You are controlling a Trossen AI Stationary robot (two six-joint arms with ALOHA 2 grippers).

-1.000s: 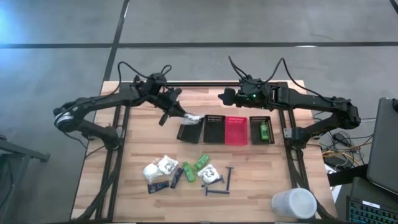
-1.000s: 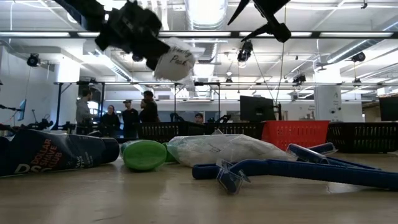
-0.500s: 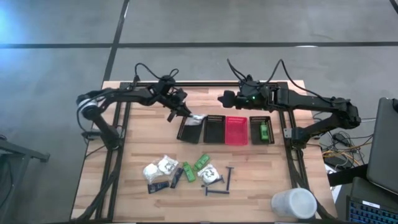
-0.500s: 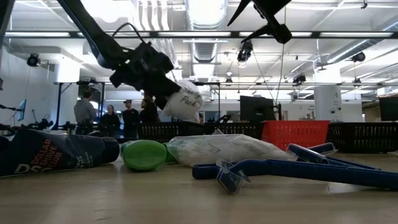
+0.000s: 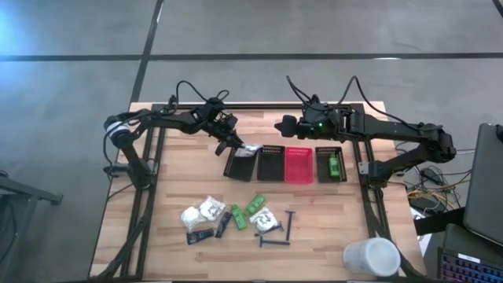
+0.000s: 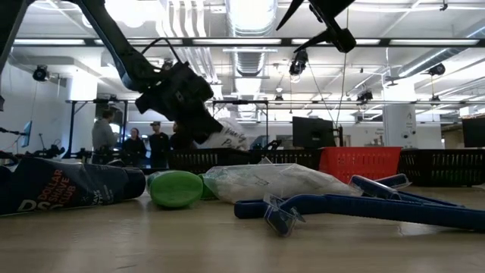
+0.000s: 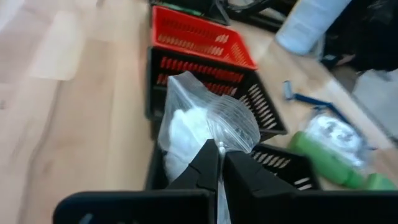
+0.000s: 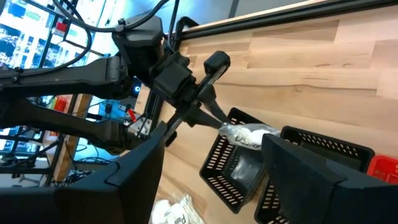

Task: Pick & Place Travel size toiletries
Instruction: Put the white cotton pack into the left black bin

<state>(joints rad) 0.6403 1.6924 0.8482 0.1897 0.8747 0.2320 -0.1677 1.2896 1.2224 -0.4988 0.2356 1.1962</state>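
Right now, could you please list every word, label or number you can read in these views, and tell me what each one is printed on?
"DOLLAR SHAVE CLUB", only partly legible: dark tube lying on the table, low view.
Dark script, too blurred to read: white packet held by the left tool.
Print on the loose white packets: too small to read.
Nothing readable on the bins or the white cup.

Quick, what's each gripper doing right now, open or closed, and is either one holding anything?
Left gripper: closed on a white packet, above the leftmost black bin.
Right gripper: open, holding nothing, waiting at the table's far edge.
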